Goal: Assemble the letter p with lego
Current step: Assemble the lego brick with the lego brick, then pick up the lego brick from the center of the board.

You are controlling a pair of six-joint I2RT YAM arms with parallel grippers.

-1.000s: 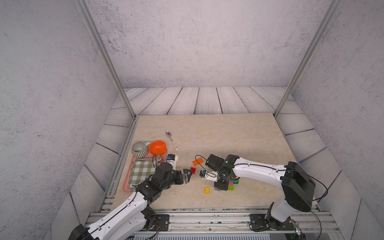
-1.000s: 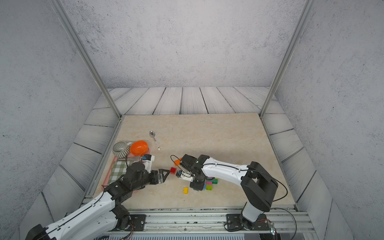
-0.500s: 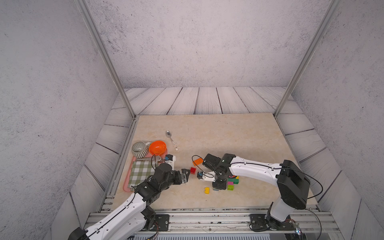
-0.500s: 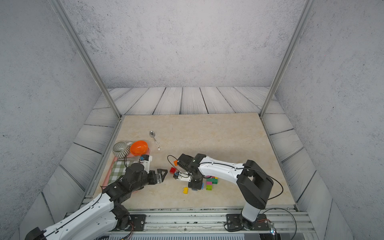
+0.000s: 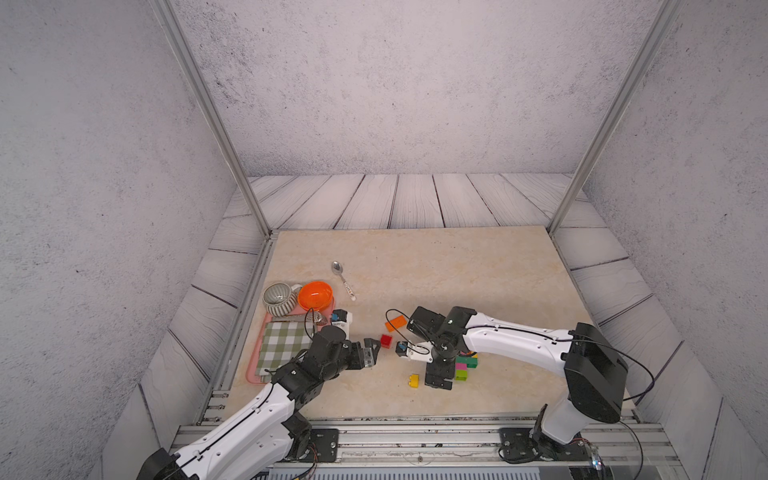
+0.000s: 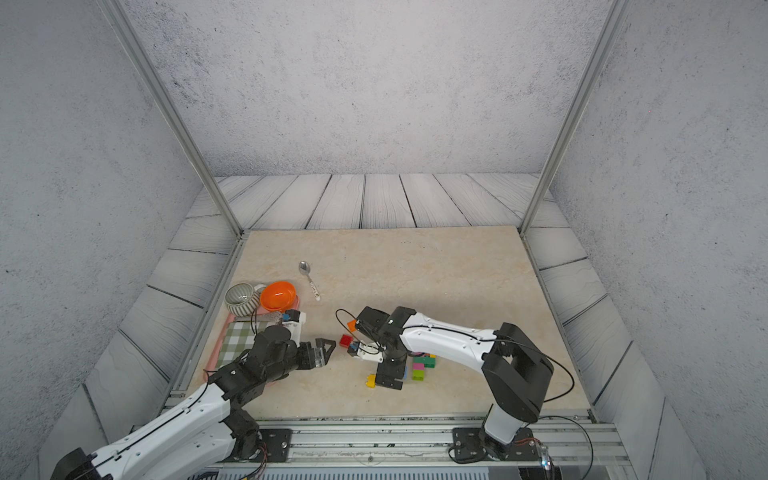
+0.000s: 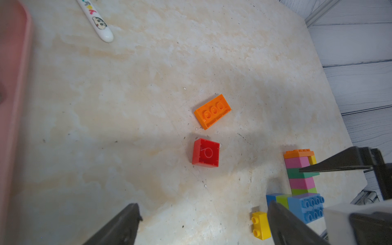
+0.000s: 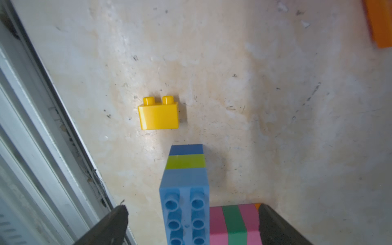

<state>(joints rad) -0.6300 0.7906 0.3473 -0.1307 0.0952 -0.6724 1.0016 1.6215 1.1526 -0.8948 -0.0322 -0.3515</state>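
**Right jaws spread wide over the brick stack, left jaws gaping by the red brick**

Reading the top views with the far wall at twelve, here is the beige table [image 5: 457,266]. At its eight o'clock lies the pink tray [image 5: 250,374] with a checked cloth [image 5: 282,345] on it. At the tray's twelve o'clock end sit an orange bowl [image 5: 316,295] and a striped bowl [image 5: 277,297], touching. A spoon [image 5: 343,278] lies at one o'clock of the orange bowl.

Now the action, at five o'clock of the table's middle. The right gripper [image 8: 192,206] points down over the lego stack [image 5: 465,365]. Its jaws stand far apart with the stack's blue, pink and green bricks between them. One finger [image 8: 110,224] is clear of the blue brick, so it grips nothing.

The left gripper [image 7: 203,203] hovers at nine o'clock of the stack. Its jaws are equally wide and hold nothing.

Three loose pieces remain. The orange brick [image 7: 212,111] lies underside up at ten o'clock of the stack. The red brick [image 7: 205,156] is just beside it, also underside up. The yellow brick [image 8: 159,115] lies on its side at eight o'clock.
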